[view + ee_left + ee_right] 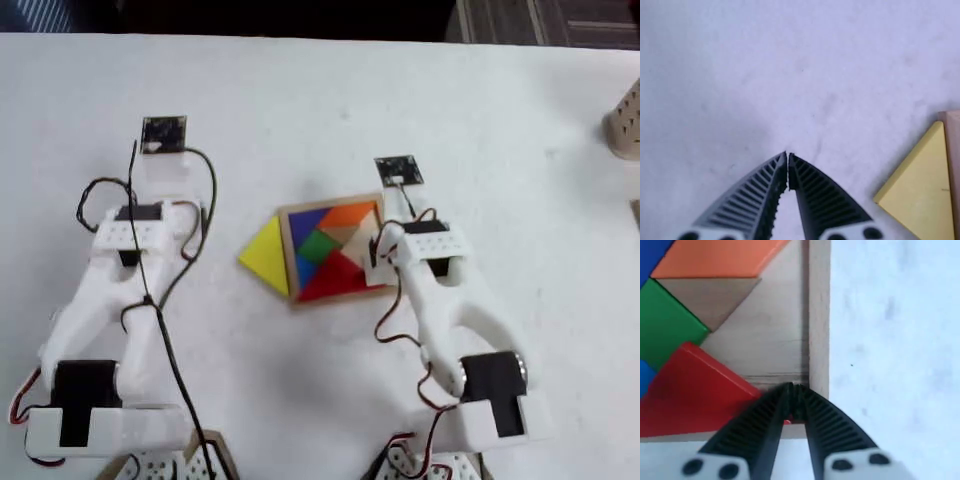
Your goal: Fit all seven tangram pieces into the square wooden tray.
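Note:
The square wooden tray (pixel 290 215) lies mid-table and holds blue (pixel 308 228), orange (pixel 350 214), green (pixel 318 248) and red (pixel 330 277) pieces. A yellow triangle (pixel 265 256) rests on the table against the tray's left side. My right gripper (pixel 791 388) is shut at the tray's near right corner, beside the red triangle (pixel 690 395), which seems to overlap the near rim. A wood-coloured triangle (pixel 710 297) lies under the orange piece (pixel 715 257), with bare tray floor (pixel 765 340) beside it. My left gripper (pixel 788 156) is shut over bare table, left of the yellow triangle (pixel 925 190).
The left arm (pixel 130 235) and the right arm (pixel 430 255) reach in from the near edge, with cables trailing along them. A pale pegged object (pixel 625 125) stands at the far right edge. White table surface surrounds the tray.

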Controlling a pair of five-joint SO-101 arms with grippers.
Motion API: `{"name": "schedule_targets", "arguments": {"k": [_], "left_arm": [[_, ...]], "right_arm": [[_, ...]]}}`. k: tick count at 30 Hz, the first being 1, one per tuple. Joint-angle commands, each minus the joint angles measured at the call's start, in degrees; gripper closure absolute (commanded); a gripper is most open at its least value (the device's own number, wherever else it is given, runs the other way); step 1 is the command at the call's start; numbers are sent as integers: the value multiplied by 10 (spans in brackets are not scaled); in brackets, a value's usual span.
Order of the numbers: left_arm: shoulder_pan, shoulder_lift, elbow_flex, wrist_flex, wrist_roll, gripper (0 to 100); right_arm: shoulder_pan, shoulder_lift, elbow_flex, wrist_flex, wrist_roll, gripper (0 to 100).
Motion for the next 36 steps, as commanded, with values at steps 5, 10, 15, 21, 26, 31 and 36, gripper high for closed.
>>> {"name": "schedule_targets", "arguments": {"k": [5, 10, 15, 21, 26, 31, 36], "left_arm": [[8, 0, -25, -11, 4, 977], [8, 0, -25, -11, 4, 977], [8, 0, -25, -11, 4, 977], [8, 0, -25, -11, 4, 977], [8, 0, -25, -11, 4, 977], [8, 0, -25, -11, 4, 977], [8, 0, -25, -11, 4, 977]], "right_arm": [[9, -117, 35, -15, 2, 981], [-56, -174, 99, -98, -64, 981], [-153, -180, 161, -207, -65, 981], [-182, -180, 199, -269, -64, 981], [-178, -180, 229, -265, 17, 981], [-175, -185, 249, -265, 74, 981], [-138, -185, 249, -264, 81, 981]]}}
